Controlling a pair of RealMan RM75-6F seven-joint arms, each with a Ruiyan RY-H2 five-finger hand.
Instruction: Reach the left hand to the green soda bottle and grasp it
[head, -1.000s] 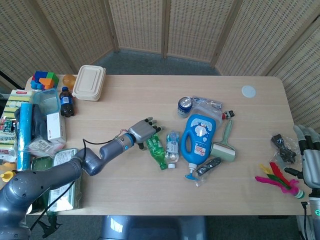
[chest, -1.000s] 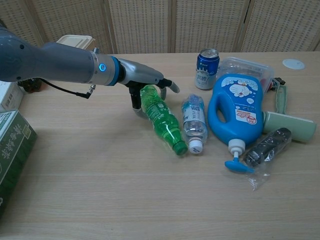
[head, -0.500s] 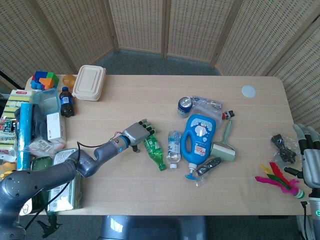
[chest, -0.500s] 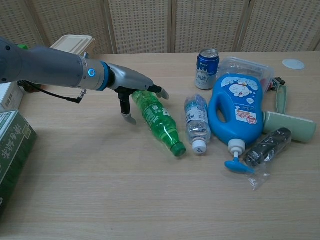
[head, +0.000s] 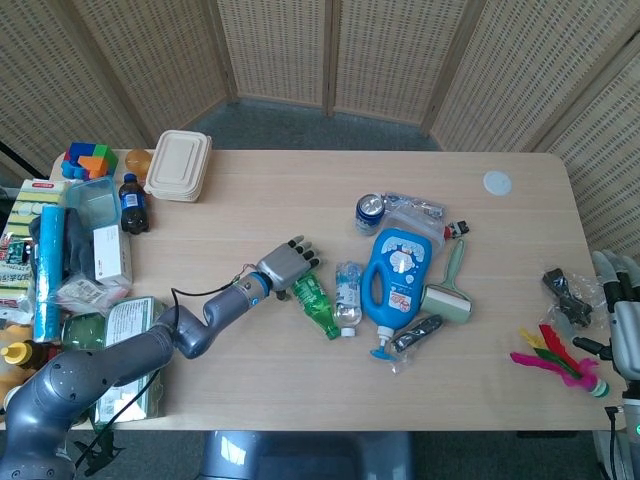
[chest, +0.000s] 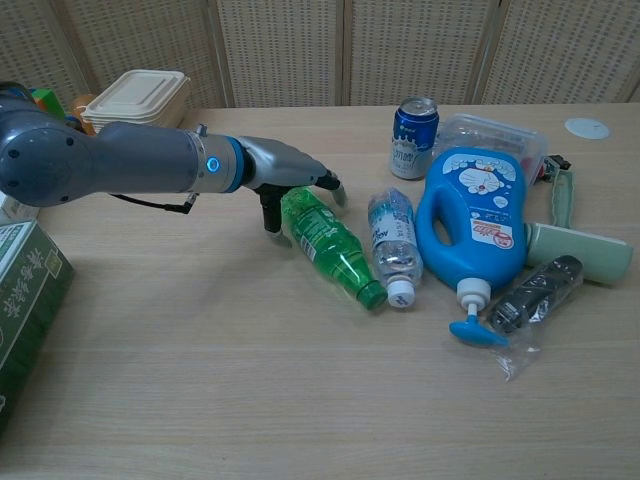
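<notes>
The green soda bottle (chest: 327, 243) is seen lying on its side on the counter (chest: 250, 400), its base tucked under the left hand (chest: 290, 172) and its capped neck pointing away toward the near-right. The left hand is laid over the bottle's base end, with the fingers (head: 300, 250) spread and draped across the top of it and the thumb (chest: 270, 212) pointed down at the bottle's left flank; whether the bottle is actually clamped cannot be told, and it is still seen resting on the counter. In the head view the same hand (head: 287, 265) is shown just up-left of the bottle (head: 317, 306).

Just right of the hand, a clear water bottle (chest: 391, 243) is laid on its side, close beside the green one. Further right, a blue detergent jug (chest: 472, 225) is laid flat, with a blue can (chest: 411, 123) standing behind it, beyond the hand's fingertips. Right of the jug, a lint roller (chest: 572, 238) and a dark wrapped item (chest: 535, 293) are found.

Well apart at the far right edge of the head view, the right hand (head: 622, 310) is seen only in part, off the counter, and its state cannot be told.
</notes>
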